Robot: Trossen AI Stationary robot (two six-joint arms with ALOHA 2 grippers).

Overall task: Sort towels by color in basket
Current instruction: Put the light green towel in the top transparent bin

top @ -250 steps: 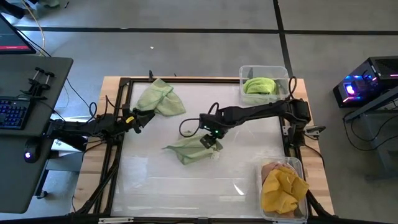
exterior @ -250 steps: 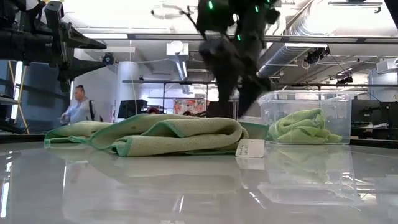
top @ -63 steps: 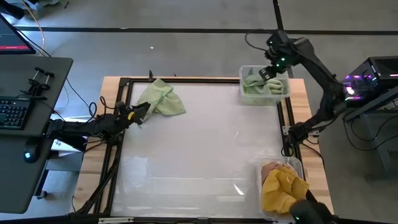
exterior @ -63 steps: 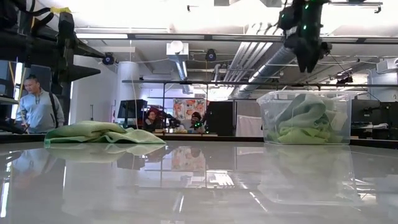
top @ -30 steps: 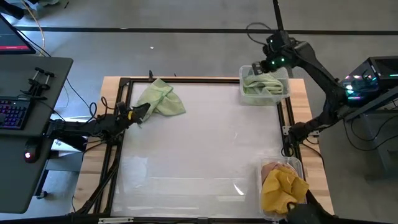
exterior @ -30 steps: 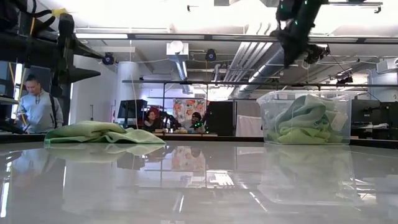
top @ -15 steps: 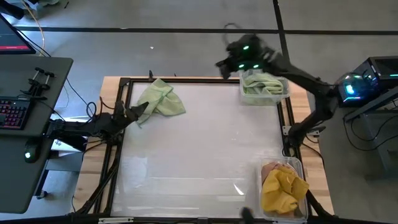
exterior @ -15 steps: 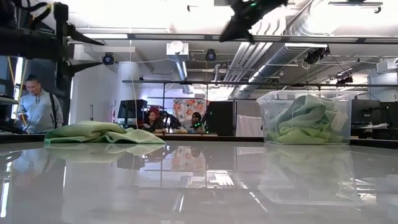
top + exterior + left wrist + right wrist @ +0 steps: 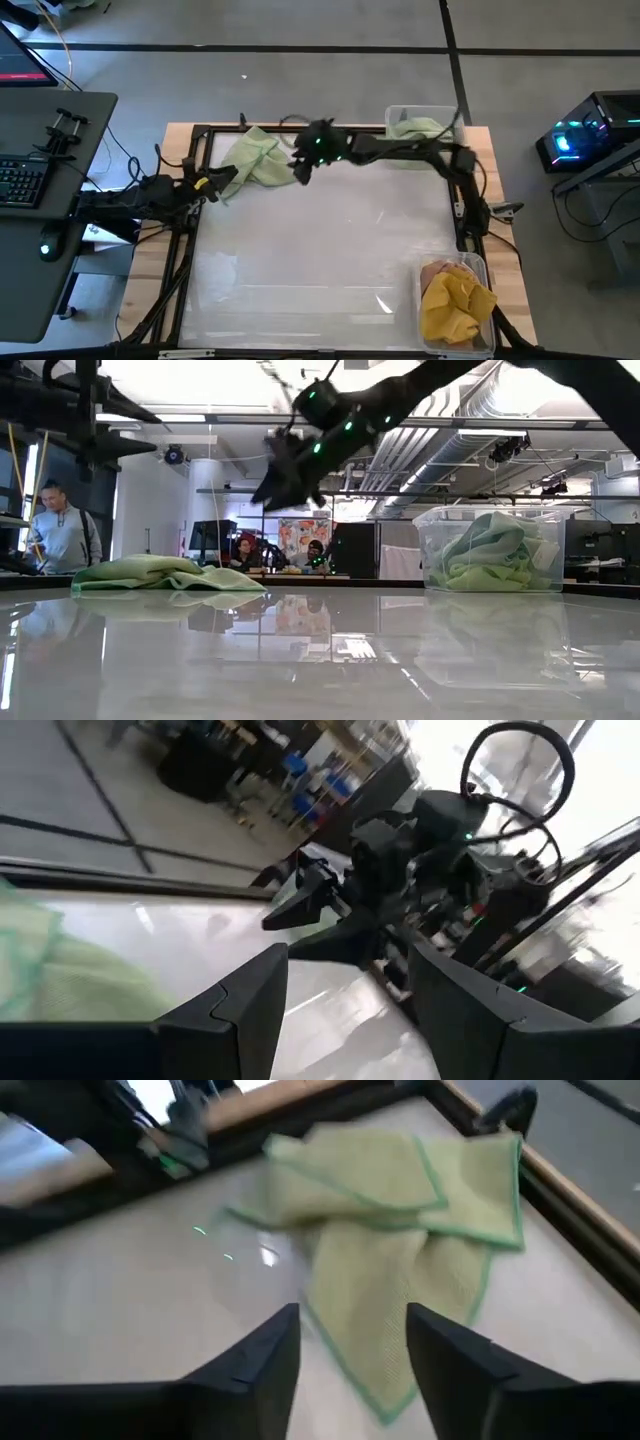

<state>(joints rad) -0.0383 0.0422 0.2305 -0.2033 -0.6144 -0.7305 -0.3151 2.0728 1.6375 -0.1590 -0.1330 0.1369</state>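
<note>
One pale green towel (image 9: 256, 158) lies crumpled flat on the table near its far left corner, and it also shows in the right wrist view (image 9: 400, 1230). My right gripper (image 9: 298, 168) hangs open just right of that towel and above it, slanting down toward it (image 9: 350, 1355). My left gripper (image 9: 226, 180) stands open at the table's left edge, beside the towel's near left part, fingers level (image 9: 345, 1010). More pale green towels (image 9: 420, 128) fill the clear bin (image 9: 440, 520) at the far right.
A second clear bin (image 9: 478, 262) at the near right corner holds a mustard yellow towel (image 9: 455, 300) over a peach one. A black frame (image 9: 190, 230) runs round the white table top. A desk with a keyboard (image 9: 20, 180) stands left of the table. People show in the room behind.
My right gripper has swung from above the far right bin along the table's far edge toward the left, sinking and tipping down toward the pale green towel. My left gripper has risen a little. The towels have kept still.
</note>
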